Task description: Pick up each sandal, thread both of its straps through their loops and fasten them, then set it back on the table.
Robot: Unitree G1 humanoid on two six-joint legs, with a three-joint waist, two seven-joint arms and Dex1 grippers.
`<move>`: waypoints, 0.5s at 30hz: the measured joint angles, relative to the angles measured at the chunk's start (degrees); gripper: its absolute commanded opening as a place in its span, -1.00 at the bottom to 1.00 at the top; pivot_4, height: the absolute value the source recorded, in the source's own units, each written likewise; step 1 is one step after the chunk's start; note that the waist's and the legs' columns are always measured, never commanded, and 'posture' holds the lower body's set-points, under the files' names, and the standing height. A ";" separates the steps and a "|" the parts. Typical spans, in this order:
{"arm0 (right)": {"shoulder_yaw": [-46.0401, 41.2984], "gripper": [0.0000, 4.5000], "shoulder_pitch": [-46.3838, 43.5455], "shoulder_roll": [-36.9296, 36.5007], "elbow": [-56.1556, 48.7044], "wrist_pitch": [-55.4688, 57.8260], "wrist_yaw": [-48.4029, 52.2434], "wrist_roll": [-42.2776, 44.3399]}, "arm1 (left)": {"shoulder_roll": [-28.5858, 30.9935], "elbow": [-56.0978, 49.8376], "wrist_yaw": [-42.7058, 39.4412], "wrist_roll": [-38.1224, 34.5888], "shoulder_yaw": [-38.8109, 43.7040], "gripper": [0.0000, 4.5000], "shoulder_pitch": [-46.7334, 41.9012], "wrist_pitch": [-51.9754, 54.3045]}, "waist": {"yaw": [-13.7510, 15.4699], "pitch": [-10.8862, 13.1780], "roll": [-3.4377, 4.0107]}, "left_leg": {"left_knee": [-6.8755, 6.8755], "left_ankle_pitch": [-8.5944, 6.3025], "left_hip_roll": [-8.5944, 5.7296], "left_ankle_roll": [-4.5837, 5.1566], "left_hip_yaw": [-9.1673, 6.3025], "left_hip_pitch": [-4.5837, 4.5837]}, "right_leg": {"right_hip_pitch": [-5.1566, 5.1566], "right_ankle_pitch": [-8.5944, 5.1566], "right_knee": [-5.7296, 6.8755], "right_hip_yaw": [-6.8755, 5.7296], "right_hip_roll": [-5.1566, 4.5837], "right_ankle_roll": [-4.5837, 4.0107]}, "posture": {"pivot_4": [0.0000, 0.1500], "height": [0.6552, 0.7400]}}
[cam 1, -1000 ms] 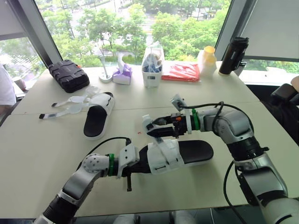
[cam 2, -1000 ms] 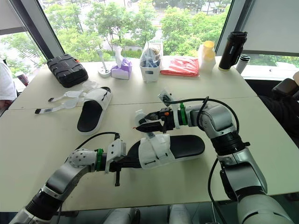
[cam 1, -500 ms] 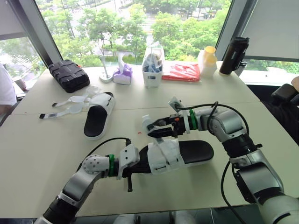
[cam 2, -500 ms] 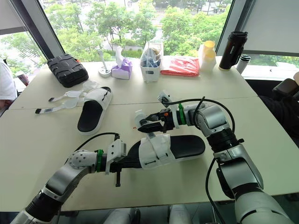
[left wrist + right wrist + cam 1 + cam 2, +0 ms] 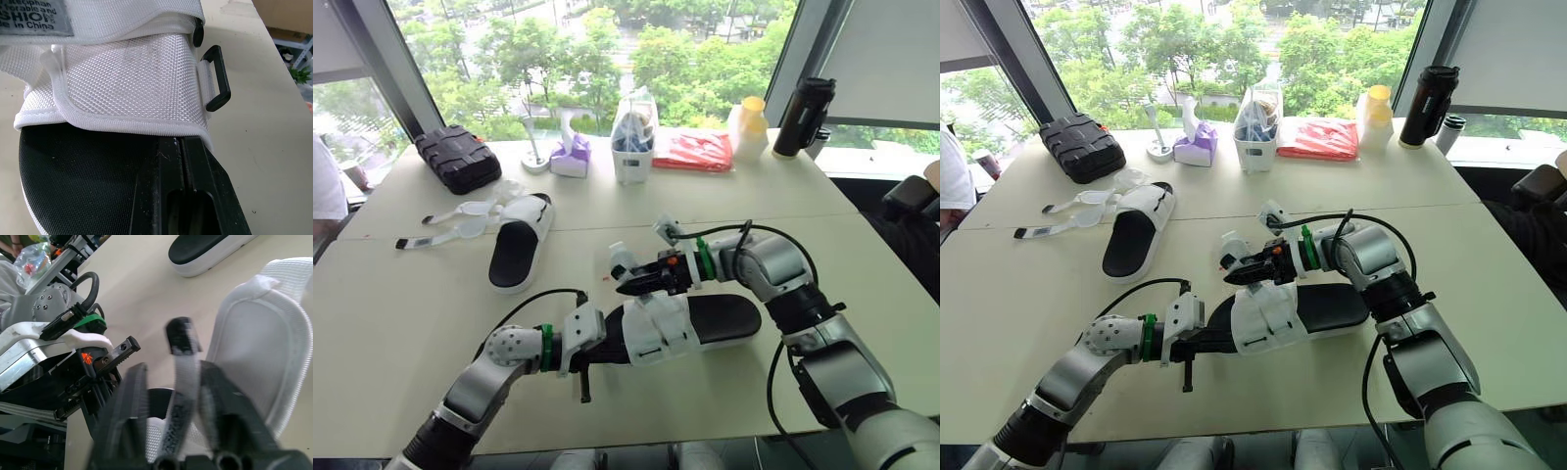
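The near sandal (image 5: 717, 318), black footbed and white mesh upper, lies on the table in front of me. My left gripper (image 5: 605, 346) is shut, its fingers (image 5: 182, 161) pushed into the toe opening on the footbed, under the upper. A black loop (image 5: 219, 78) sticks out from the upper's side. My right gripper (image 5: 628, 286) hovers just over the upper, closing on a raised strap (image 5: 181, 396) that stands between its fingers. The second sandal (image 5: 519, 245) lies at the far left with its straps (image 5: 450, 223) loose on the table.
Along the window edge stand a black case (image 5: 457, 157), a tissue box (image 5: 571, 157), a white bin (image 5: 633, 147), a red packet (image 5: 693, 152), a yellow-capped bottle (image 5: 746, 127) and a black flask (image 5: 803, 116). A person's sleeve (image 5: 325, 186) shows at far left.
My right gripper has dropped a little toward the sandal's upper and its fingers have partly closed from wide open around the strap. The left arm and sandal stayed put.
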 measured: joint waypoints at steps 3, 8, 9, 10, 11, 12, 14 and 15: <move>-0.07 -0.98 -0.43 0.12 0.00 0.06 0.56 -0.01 | -0.05 0.00 0.03 0.00 0.00 -1.00 0.00 0.00 | 0.01 0.00 0.00 | 0.00 0.00 0.00 0.00 0.00 0.00 | 0.00 0.00 0.00 0.00 0.00 0.00 | 1.00 1.00; -2.63 -0.98 -0.69 -1.31 -2.29 2.82 1.13 1.66 | -0.06 -0.02 0.02 0.00 0.00 -1.00 0.01 0.05 | 0.02 0.01 0.01 | 0.00 0.00 0.00 0.00 -0.01 -0.02 | -0.02 0.00 0.00 0.00 0.00 0.00 | 1.00 1.00; -3.73 -0.98 -0.76 -2.00 -3.91 4.32 1.09 2.81 | -0.06 -0.01 0.01 0.00 0.00 -1.00 0.01 0.15 | 0.05 0.01 0.02 | 0.00 0.00 -0.01 0.00 -0.01 -0.06 | -0.05 0.00 0.00 0.00 0.00 0.00 | 1.00 1.00; -5.27 -0.98 -1.00 -2.64 -5.52 6.25 0.89 4.41 | -0.04 0.00 -0.02 0.00 -0.01 -1.00 0.00 0.24 | 0.04 0.01 0.02 | 0.00 0.00 -0.01 0.00 -0.02 -0.08 | -0.07 0.00 0.00 0.00 -0.01 0.00 | 1.00 1.00; -6.59 -0.98 -1.32 -3.05 -6.80 7.93 0.66 5.64 | -0.02 0.02 -0.08 0.00 -0.06 -1.00 -0.04 0.29 | 0.00 0.01 0.02 | 0.00 0.00 0.00 0.00 -0.03 -0.08 | -0.07 0.00 0.00 0.00 -0.01 0.00 | 1.00 1.00; -8.36 -0.98 -1.43 -3.37 -8.32 9.96 0.28 7.26 | -0.03 0.08 -0.07 0.05 -0.25 -1.00 -0.18 0.33 | -0.04 0.01 0.02 | 0.00 0.00 0.00 0.00 -0.03 -0.08 | -0.08 0.00 0.00 0.00 0.00 0.00 | 1.00 1.00; -10.26 -0.98 -1.36 -3.83 -10.67 12.76 -0.86 9.42 | 0.00 0.16 -0.10 0.51 -0.49 -1.00 -0.54 0.32 | -0.16 0.03 0.04 | -0.02 0.00 0.02 0.00 -0.02 -0.09 | -0.13 0.00 0.02 -0.01 0.01 0.00 | 1.00 1.00; -11.12 -0.98 -1.26 -4.02 -11.61 13.90 -1.64 10.32 | 0.08 0.19 -0.12 0.66 -0.60 -1.00 -0.68 0.32 | -0.19 0.03 0.06 | -0.02 0.00 0.02 0.00 -0.02 -0.11 | -0.16 0.00 0.03 0.00 0.01 0.00 | 1.00 1.00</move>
